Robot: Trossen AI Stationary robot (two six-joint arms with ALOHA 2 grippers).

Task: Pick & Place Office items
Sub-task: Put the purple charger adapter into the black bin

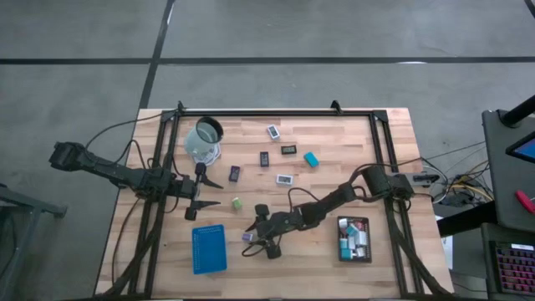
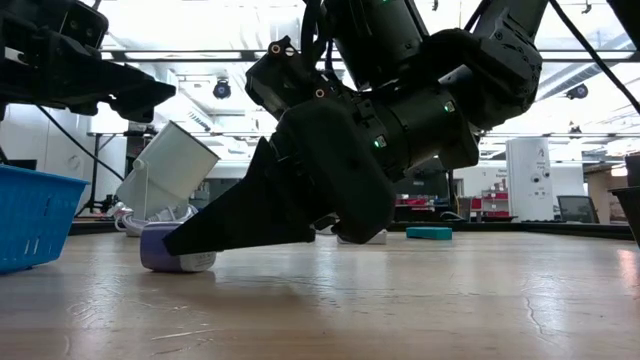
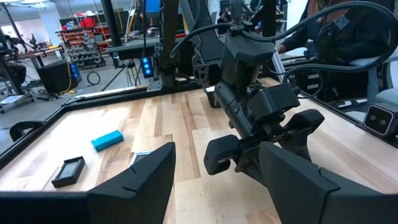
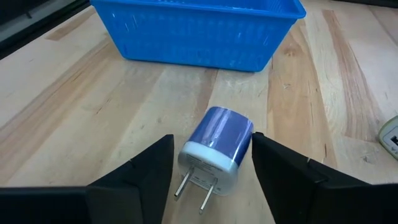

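A small purple plug-in charger [image 4: 217, 146] with a white face and two metal prongs lies on its side on the wooden table, just before the blue tray [image 4: 199, 31]. My right gripper [image 4: 212, 163] is down at the table with one finger on each side of it. The low view shows the charger [image 2: 160, 250] at the tip of the dark finger [image 2: 230, 225]. My left gripper [image 1: 213, 191] waits open at the table's left, above the table. Other office items, among them a green block [image 1: 236, 202] and a teal block [image 1: 311, 159], lie scattered across the table's far half. My right gripper has the charger's purple body [image 4: 245, 134] between its two fingers, which sit on its two opposite rounded sides. The fingers come in low and slanting down from the table's right side. The charger lies on the table on its side, prongs [image 4: 193, 193] toward the gripper.
The blue tray [image 1: 209, 248] lies just left of my right gripper. A black tray [image 1: 354, 241] with several pieces in it stands at the near right. A clear cup [image 1: 205, 138] lies tipped at the far left. The dark frame rails [image 1: 276, 113] border the table.
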